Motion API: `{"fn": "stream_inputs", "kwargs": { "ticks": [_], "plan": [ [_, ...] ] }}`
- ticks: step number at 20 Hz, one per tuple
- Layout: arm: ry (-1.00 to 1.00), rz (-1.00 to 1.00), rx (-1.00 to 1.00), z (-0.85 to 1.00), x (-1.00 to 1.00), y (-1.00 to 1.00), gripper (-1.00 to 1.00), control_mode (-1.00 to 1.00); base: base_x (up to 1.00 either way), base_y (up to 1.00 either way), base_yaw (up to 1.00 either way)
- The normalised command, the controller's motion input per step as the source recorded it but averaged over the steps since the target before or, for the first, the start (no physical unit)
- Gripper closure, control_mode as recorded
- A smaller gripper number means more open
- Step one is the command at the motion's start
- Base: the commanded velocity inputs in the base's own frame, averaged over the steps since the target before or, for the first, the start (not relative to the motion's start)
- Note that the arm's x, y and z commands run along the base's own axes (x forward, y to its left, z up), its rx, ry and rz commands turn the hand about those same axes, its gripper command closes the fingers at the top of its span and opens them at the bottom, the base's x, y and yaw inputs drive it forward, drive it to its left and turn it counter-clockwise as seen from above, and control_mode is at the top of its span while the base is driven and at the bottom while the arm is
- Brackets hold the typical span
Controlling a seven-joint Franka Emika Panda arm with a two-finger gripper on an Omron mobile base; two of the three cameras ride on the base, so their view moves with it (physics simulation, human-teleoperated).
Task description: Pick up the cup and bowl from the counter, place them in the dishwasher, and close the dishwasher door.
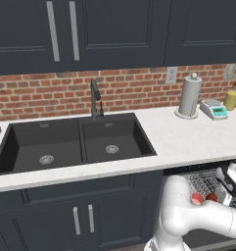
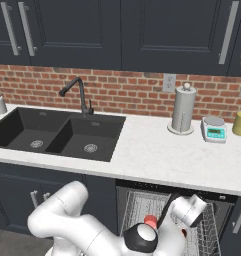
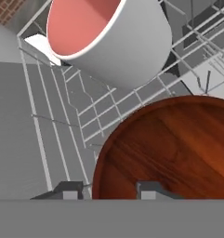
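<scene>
I've got the bowl (image 3: pixel 169 148) down in the dishwasher (image 2: pixel 142 210) rack just beside the cup (image 3: pixel 108 35), fingers (image 3: pixel 69 189) spread astride its rim w/ daylight showing, so prob. releasing; door not yet shut.

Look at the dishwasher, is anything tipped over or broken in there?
Nothing looks broken or spilled. The cup and the bowl both sit on the wire rack of the open dishwasher, close together. The cup appears tilted in the hand view, but that camera tilts too.

Cup (image 3: pixel 108 37), bowl (image 3: pixel 174 148) on dishwasher rack (image 3: pixel 62 121)
</scene>
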Motion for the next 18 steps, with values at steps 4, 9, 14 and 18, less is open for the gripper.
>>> {"fn": "stream_inputs", "kwargs": {
  "ticks": [4, 9, 14, 18],
  "plan": [
    [0.0, 0.0, 0.0, 0.0, 0.0, 0.0, -1.0, -1.0, 0.0, 0.0, 0.0],
    [0.0, 0.0, -0.01, 0.07, -0.01, 0.0, -1.0, -1.0, 0.0, 0.0, 0.0],
    [-0.14, 0.0, -0.02, 0.72, -0.4, 0.0, -1.0, -1.0, 0.0, 0.0, 0.0],
    [-0.2, -0.03, 0.1, 0.62, -0.24, 0.0, -1.0, -1.0, 0.0, 0.0, 0.0]
  ]
}}
